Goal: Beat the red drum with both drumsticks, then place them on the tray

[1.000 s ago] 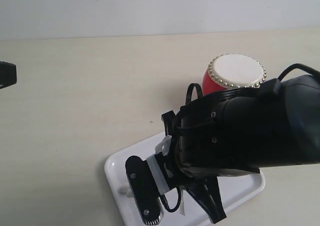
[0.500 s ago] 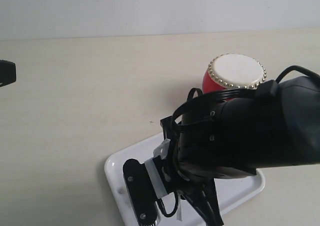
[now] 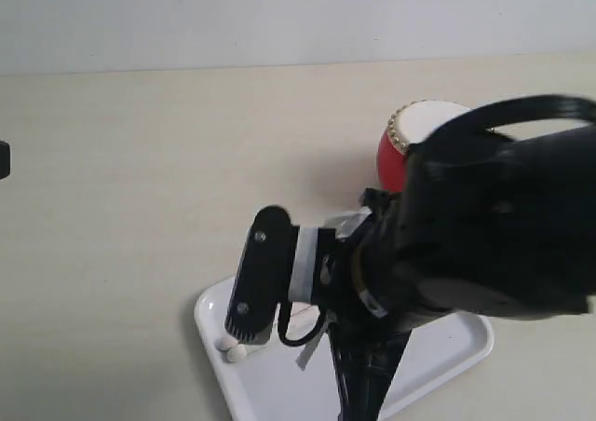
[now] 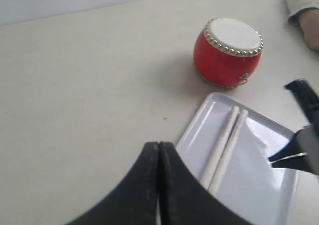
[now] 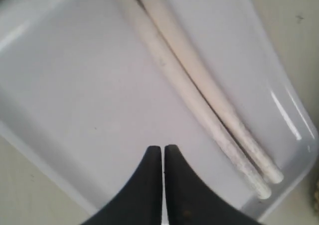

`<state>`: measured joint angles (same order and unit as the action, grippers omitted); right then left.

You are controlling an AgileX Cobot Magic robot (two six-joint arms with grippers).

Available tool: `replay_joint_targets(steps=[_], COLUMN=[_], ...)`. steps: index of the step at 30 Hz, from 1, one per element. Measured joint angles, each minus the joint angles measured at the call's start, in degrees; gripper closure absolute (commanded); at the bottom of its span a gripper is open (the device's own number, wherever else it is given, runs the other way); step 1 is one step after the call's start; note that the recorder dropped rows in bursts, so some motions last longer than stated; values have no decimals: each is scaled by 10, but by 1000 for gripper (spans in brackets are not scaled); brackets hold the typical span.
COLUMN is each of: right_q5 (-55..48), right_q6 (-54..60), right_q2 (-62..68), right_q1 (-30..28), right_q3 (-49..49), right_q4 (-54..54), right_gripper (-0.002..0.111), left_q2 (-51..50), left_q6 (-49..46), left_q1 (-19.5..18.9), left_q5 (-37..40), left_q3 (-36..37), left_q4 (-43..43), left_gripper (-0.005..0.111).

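Observation:
The red drum [image 4: 228,53] with its cream skin stands on the table just beyond the white tray [image 4: 259,185]. Both drumsticks [image 4: 227,143] lie side by side in the tray, also seen close up as two pale drumsticks [image 5: 199,100] on the tray floor [image 5: 75,100]. My right gripper [image 5: 163,148] hovers over the tray beside them, shut and empty. My left gripper [image 4: 159,144] is shut and empty, off the tray's corner over bare table. In the exterior view my right arm [image 3: 466,244] covers most of the tray [image 3: 216,311] and part of the drum [image 3: 402,151].
A person's sleeve and hand [image 4: 304,8] lie at the table's far edge past the drum. Black parts of my right arm [image 4: 305,130] hang over the tray's far side. Bare beige tabletop [image 3: 140,179] stretches to the left of the tray and drum.
My right arm has lifted and its wrist has swung up off the tray's front, baring a stick tip. The left gripper has slid almost out of the exterior view.

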<state>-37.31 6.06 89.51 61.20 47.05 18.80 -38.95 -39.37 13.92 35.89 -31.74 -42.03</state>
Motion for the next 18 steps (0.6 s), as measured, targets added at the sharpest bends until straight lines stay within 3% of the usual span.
replay_joint_targets(steps=[5, 11, 18], right_q5=[54, 128, 177], right_q6=[-135, -265, -384], right_q2=[-139, -309, -413], right_q1=[0, 0, 0], right_q3=[-71, -174, -254], right_q4=[-5, 53, 145], right_gripper=[108, 108, 108], left_q2=[83, 197, 236], left_q6=[6, 6, 6], left_q1=[0, -1, -1], left_q5=[-68, -80, -80], left_q3=[76, 84, 113], left_q4=[8, 8, 5], left_gripper=[107, 107, 107])
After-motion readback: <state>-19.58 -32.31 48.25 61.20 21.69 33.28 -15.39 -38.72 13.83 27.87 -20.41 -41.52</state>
